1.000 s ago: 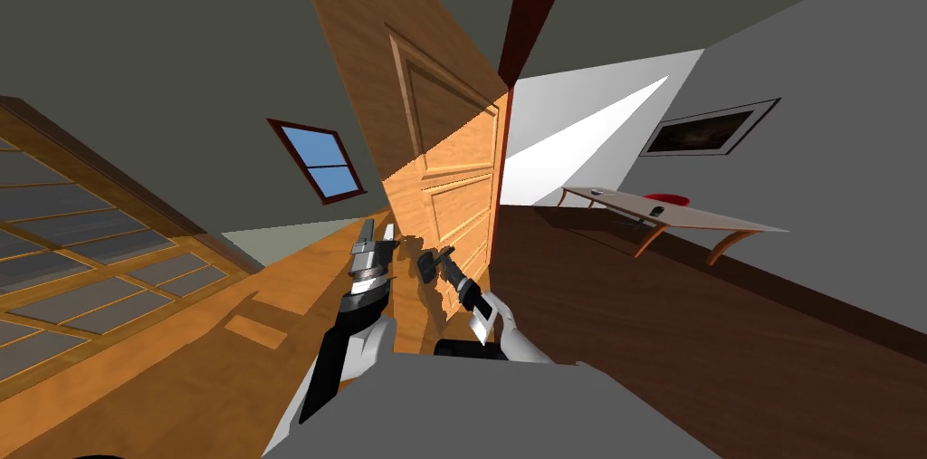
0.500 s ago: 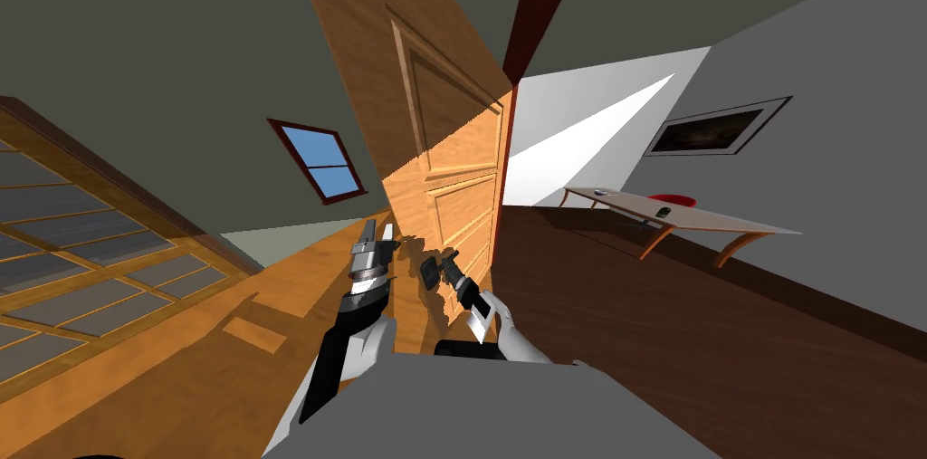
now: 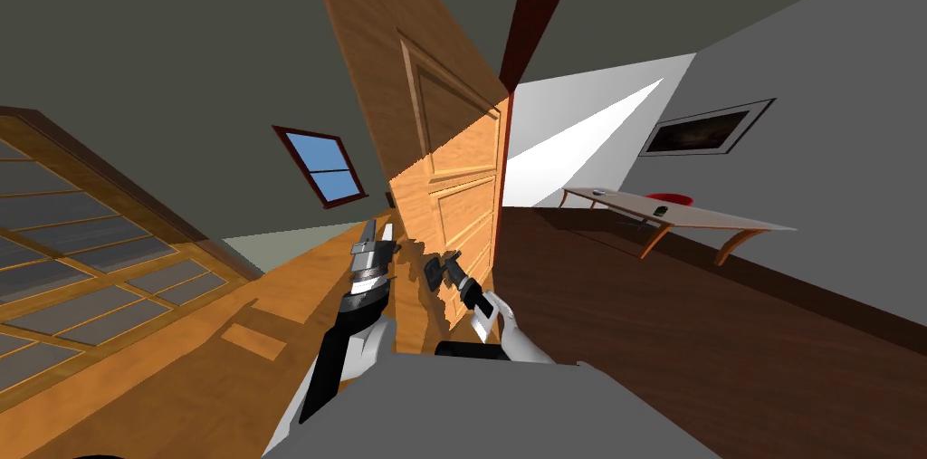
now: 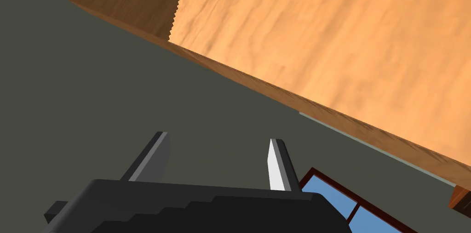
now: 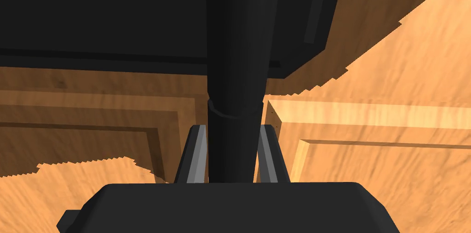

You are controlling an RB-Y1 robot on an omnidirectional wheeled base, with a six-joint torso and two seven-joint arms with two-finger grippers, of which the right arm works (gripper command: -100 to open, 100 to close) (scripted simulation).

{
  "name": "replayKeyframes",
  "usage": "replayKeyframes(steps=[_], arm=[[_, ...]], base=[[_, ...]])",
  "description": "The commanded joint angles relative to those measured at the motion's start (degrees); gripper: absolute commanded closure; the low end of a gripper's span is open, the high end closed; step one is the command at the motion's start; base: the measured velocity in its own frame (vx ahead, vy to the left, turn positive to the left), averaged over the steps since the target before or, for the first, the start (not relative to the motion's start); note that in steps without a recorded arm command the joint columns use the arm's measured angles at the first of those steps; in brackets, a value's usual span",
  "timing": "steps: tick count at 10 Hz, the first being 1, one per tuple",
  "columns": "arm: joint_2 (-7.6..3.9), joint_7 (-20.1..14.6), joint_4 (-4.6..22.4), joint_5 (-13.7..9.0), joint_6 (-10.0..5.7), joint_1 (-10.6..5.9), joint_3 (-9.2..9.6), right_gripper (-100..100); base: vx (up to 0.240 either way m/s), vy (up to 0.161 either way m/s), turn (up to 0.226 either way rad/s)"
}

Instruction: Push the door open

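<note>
Head view: a panelled wooden door (image 3: pixel 453 182) is seen in the middle of the scene, its right edge set against a dark red frame (image 3: pixel 534 10). The right gripper (image 5: pixel 233 129) is placed low at the door's near face. Its two fingers (image 5: pixel 198 152) are pressed tight against the sides of a dark round handle bar (image 5: pixel 235 74), which runs up to a dark plate on the door. The left gripper (image 3: pixel 378 230) is held just left of the door's left edge, apart from it. Its fingers (image 4: pixel 277 163) are spread wide with nothing between them. A table (image 3: pixel 706 220) is set by the far right wall, under a framed picture (image 3: pixel 708 128). A window (image 3: pixel 319 164) is seen in the far left wall.
</note>
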Motion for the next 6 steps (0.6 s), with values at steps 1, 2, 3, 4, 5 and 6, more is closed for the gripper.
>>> replayKeyframes(steps=[1, 2, 3, 4, 5, 6], arm=[[-0.63, 0.23, 0.45, -0.14, -0.14, -0.34, -1.32, 100], [-0.77, 0.4, 0.68, -0.21, -0.18, -0.4, -2.04, 100], [-0.75, 0.57, 0.92, -0.28, -0.21, -0.46, -2.8, 100], [-0.56, 0.74, 1.17, -0.36, -0.24, -0.52, -3.57, 100], [-0.2, 0.91, 1.41, -0.43, -0.28, -0.58, -4.33, 100], [0.31, 1.08, 1.64, -0.5, -0.31, -0.64, -5.05, 100]], base=[[0.036, 0.197, -0.04], [0.052, 0.189, -0.05], [0.06, 0.178, -0.051], [0.057, 0.2, -0.036], [0.069, 0.214, -0.049], [0.069, 0.191, -0.064]])
